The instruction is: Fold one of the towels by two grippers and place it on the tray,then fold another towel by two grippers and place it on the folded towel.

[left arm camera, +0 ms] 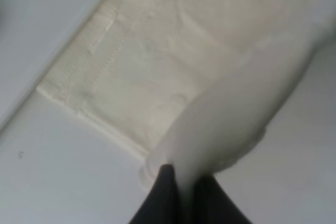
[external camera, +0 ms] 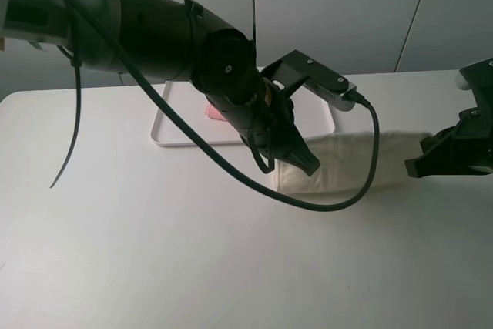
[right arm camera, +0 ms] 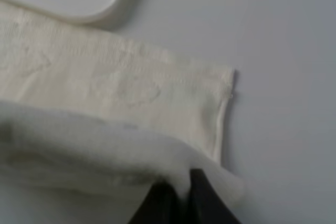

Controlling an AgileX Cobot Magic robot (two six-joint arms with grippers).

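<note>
Left gripper clamped on cream towel edge, right gripper pinching other corner same way. Pink towel already on tray, just beyond left gripper. Second fold underway (looks like). Next: release lifted edge together, evenly.

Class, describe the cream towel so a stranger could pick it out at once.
On the white table, find the white tray. Beside its near right corner lies the cream towel, a long folded strip; the pink towel is on the tray instead.
</note>
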